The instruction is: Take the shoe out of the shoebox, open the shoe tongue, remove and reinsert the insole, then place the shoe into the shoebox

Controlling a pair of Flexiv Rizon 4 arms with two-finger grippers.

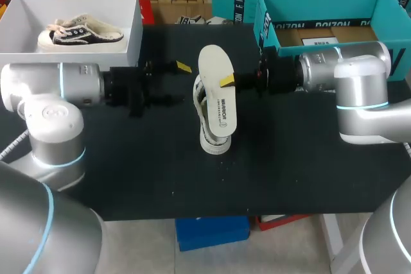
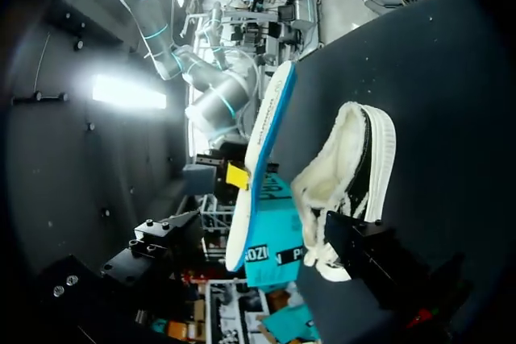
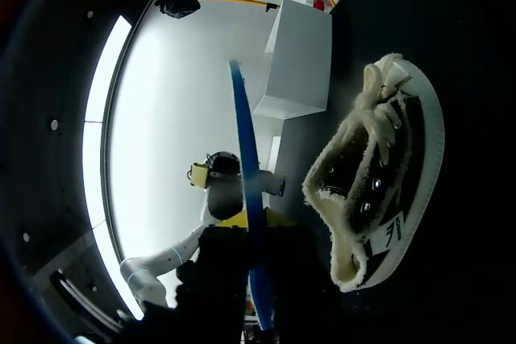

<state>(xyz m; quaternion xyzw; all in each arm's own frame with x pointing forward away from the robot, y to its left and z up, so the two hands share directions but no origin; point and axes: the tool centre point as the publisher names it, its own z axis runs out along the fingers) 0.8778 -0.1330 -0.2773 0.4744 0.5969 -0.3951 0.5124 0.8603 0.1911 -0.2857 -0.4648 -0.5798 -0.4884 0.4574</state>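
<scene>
A white-and-black sneaker (image 1: pixel 212 140) stands upright in the middle of the black table. Over it is its white insole (image 1: pixel 217 88), held roughly flat by my right gripper (image 1: pixel 228 81), which is shut on it. The right wrist view shows the insole's blue edge (image 3: pixel 246 191) between that gripper's fingers (image 3: pixel 242 239), with the sneaker (image 3: pixel 379 183) beside it. My left gripper (image 1: pixel 176 83) is open just left of the insole, holding nothing. In the left wrist view the insole (image 2: pixel 262 151) and the sneaker (image 2: pixel 351 175) are ahead of its spread fingers.
A white shoebox (image 1: pixel 131 30) with a second sneaker (image 1: pixel 80 33) inside stands at the back left. A teal shoebox (image 1: pixel 266 20) stands at the back right, behind my right arm. The white shoebox (image 3: pixel 302 62) also shows beyond the insole in the right wrist view.
</scene>
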